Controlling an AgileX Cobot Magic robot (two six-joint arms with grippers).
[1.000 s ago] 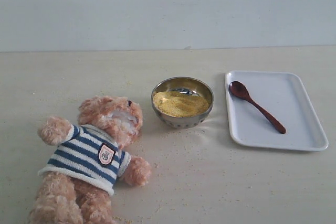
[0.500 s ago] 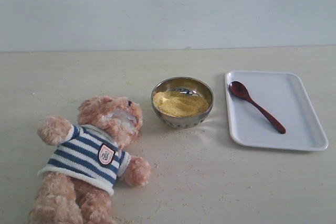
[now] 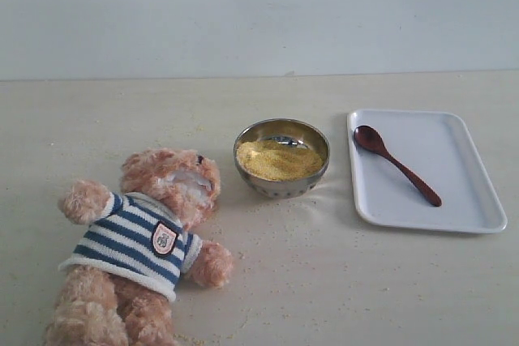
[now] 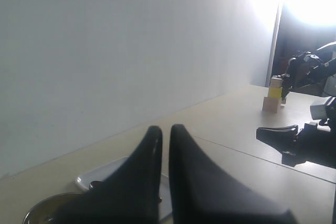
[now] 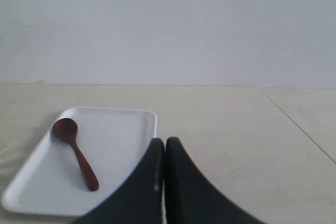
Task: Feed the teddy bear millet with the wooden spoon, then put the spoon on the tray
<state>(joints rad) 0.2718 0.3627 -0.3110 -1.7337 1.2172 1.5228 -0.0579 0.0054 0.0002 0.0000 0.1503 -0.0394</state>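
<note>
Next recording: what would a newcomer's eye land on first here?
First the teddy bear in its striped shirt, lying on its back at the lower left of the exterior view. Then the steel bowl of yellow millet at the centre. To its right is the white tray, with the wooden spoon lying diagonally on it.

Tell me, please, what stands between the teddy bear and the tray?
In the exterior view, a steel bowl holding the millet stands between the teddy bear and the tray, touching neither.
</note>
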